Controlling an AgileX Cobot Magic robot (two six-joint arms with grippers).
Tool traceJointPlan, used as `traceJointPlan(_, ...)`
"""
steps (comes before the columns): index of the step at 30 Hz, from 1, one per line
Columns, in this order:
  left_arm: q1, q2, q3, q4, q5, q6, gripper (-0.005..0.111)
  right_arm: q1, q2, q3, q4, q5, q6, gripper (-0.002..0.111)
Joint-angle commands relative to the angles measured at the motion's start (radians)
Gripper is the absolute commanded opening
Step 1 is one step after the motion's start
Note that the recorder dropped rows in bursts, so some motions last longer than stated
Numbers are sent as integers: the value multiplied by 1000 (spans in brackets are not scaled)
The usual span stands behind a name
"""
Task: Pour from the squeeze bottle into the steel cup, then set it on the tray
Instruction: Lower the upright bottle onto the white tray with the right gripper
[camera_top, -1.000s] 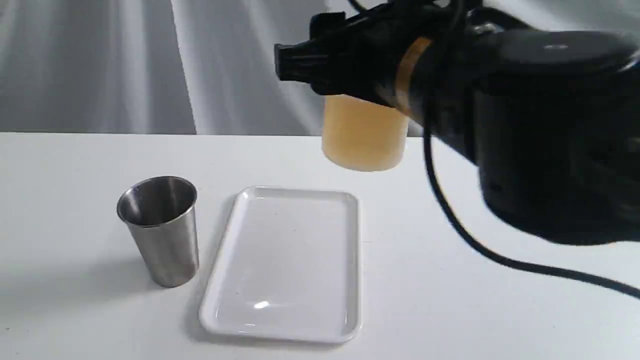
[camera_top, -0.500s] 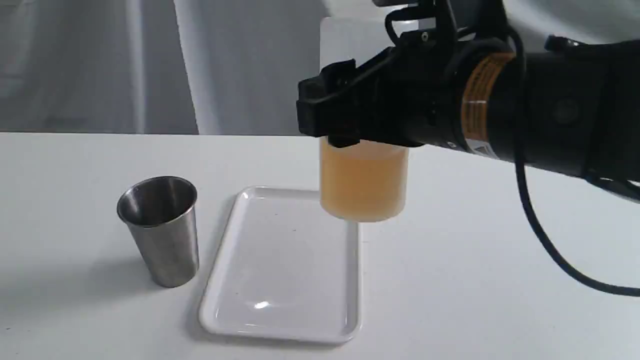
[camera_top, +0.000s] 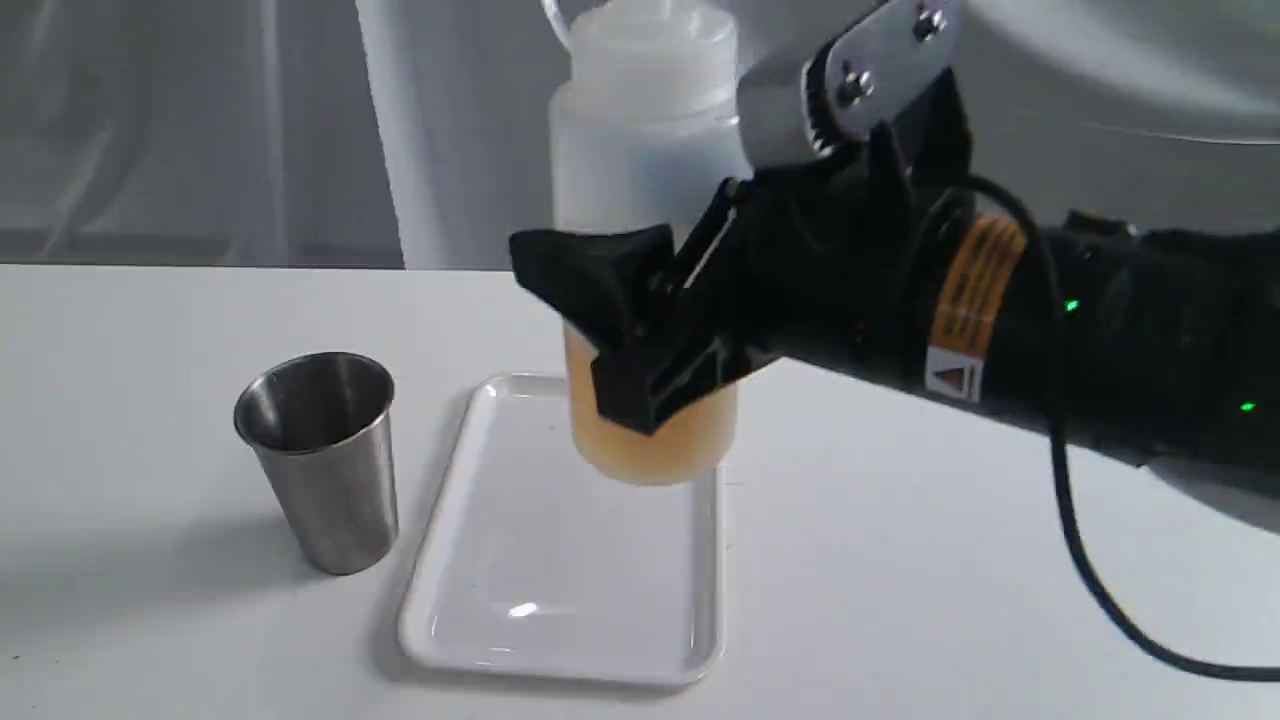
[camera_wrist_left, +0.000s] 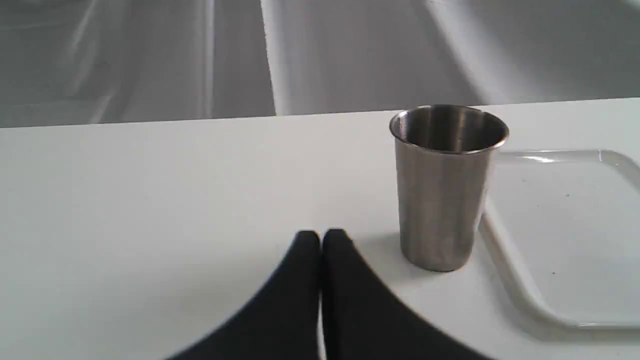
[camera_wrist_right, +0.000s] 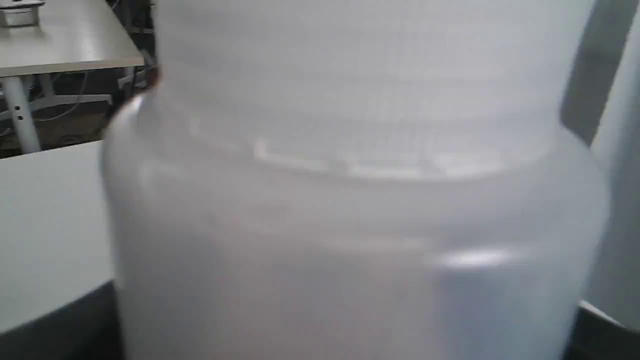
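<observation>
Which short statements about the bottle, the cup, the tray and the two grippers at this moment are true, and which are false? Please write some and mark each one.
1. The right gripper holds the squeeze bottle upright. True.
2. The steel cup stands on the tray. False: it stands on the table, beside the tray.
3. The left gripper has its fingers shut, with nothing between them. True.
4. The squeeze bottle is tipped over the steel cup. False: it is upright at the tray's far end, apart from the cup.
</observation>
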Motion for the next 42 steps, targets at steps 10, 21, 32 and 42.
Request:
traceJointPlan(10,2,-3,4,-1,-8,-5,0,-7,208,5,280,-108,-99,0)
traceJointPlan(21,2,-3,4,-1,-8,-2,0,-7,232,52,598,-329,-425,0)
traceJointPlan(32,2,-3,4,-1,-8,-5,0,-7,356,56,665,-549,-510,0)
traceJointPlan(42,2,-3,4,-1,-8,-5,0,-7,508,48,704,-704,-621,0)
